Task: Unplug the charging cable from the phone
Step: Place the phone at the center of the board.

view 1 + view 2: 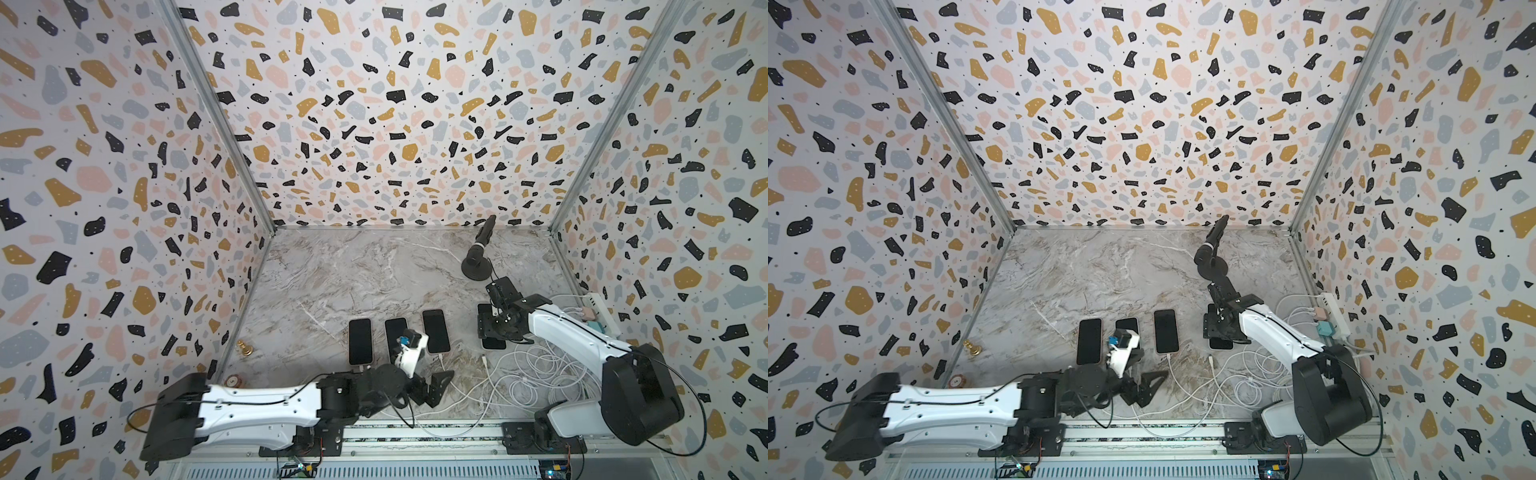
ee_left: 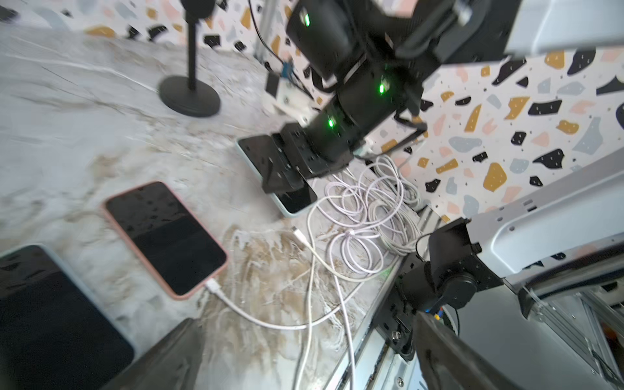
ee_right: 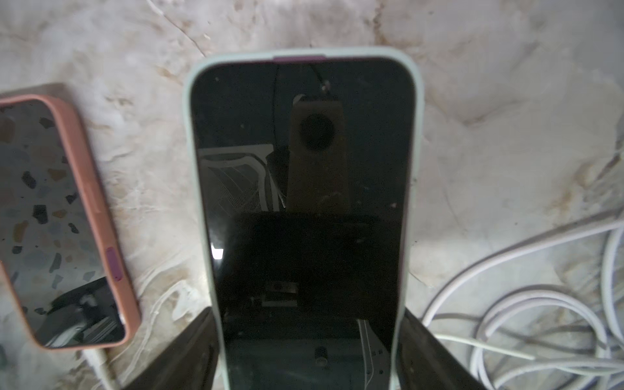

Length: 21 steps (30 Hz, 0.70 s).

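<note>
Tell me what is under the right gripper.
A mint-cased phone is held screen-up just above the marble table, with the right gripper's fingers against its long edges. In both top views the gripper covers the phone's middle, so that part cannot be seen.

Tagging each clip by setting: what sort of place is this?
Likely a robot test booth, not a home: terrazzo-print panels enclose a marble-look tabletop, and the left arm and right arm mount on a front rail.
</note>
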Each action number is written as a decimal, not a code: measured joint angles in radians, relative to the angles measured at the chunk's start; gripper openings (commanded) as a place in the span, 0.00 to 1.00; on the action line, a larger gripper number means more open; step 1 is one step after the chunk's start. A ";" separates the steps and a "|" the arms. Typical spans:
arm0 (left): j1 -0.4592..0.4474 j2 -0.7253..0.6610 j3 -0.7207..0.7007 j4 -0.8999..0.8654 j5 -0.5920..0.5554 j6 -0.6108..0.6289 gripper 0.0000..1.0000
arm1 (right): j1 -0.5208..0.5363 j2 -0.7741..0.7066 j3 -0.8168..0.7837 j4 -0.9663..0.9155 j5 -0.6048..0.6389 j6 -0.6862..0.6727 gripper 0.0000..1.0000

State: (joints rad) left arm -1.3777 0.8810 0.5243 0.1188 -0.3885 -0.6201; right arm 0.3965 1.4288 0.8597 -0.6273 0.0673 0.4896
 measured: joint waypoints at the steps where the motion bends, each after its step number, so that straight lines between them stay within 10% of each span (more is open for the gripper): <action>1: 0.000 -0.068 -0.001 -0.058 -0.026 0.001 1.00 | 0.000 0.022 0.001 0.009 0.000 0.000 0.33; 13: 0.002 -0.361 -0.014 -0.509 -0.222 -0.077 1.00 | 0.029 0.096 -0.058 0.145 -0.058 0.022 0.41; 17: 0.002 -0.324 -0.018 -0.544 -0.228 -0.103 1.00 | 0.044 0.096 -0.058 0.150 -0.048 0.031 0.98; 21: 0.002 -0.299 -0.018 -0.558 -0.233 -0.124 1.00 | 0.045 0.093 -0.058 0.145 -0.031 0.030 1.00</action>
State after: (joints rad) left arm -1.3758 0.5819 0.5068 -0.4397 -0.6212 -0.7437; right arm 0.4419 1.5223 0.8013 -0.4824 0.0364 0.5198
